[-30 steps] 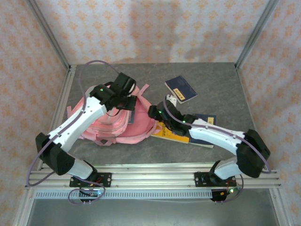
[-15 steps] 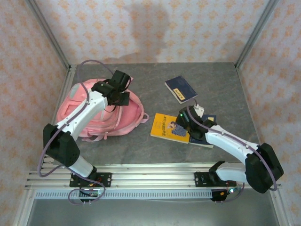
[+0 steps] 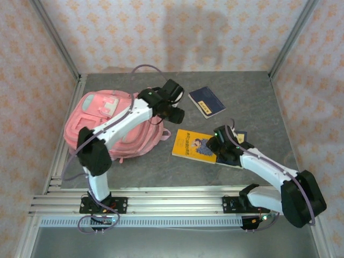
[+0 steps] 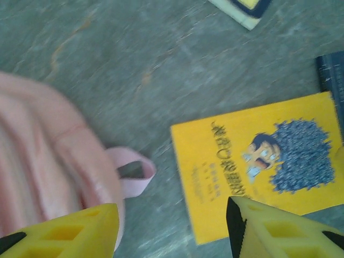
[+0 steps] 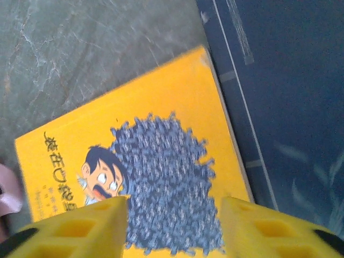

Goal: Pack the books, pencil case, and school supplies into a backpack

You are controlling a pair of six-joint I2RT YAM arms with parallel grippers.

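The grey, stone-look tabletop [image 3: 258, 97] sits inside a cage with patterned paper walls. The backpack [image 3: 80, 134] lies flat on its left half; from above I cannot tell whether the main compartment is unzipped. The yellow book [image 3: 193, 144] lies near it on the right, its right edge touching a navy book [image 3: 240, 137]. A second navy book with a yellow label [image 3: 207, 101] lies further back, apart.

My left jaws hang over the gap between the bag and the yellow book, wide apart and empty. My right jaws hover above the yellow book's right edge, parted, gripping nothing.

I judge this to be the book-picking step, with three books out on the tabletop. Next I need the right jaws down on that book's edge, and probably the left ones down on the book too.
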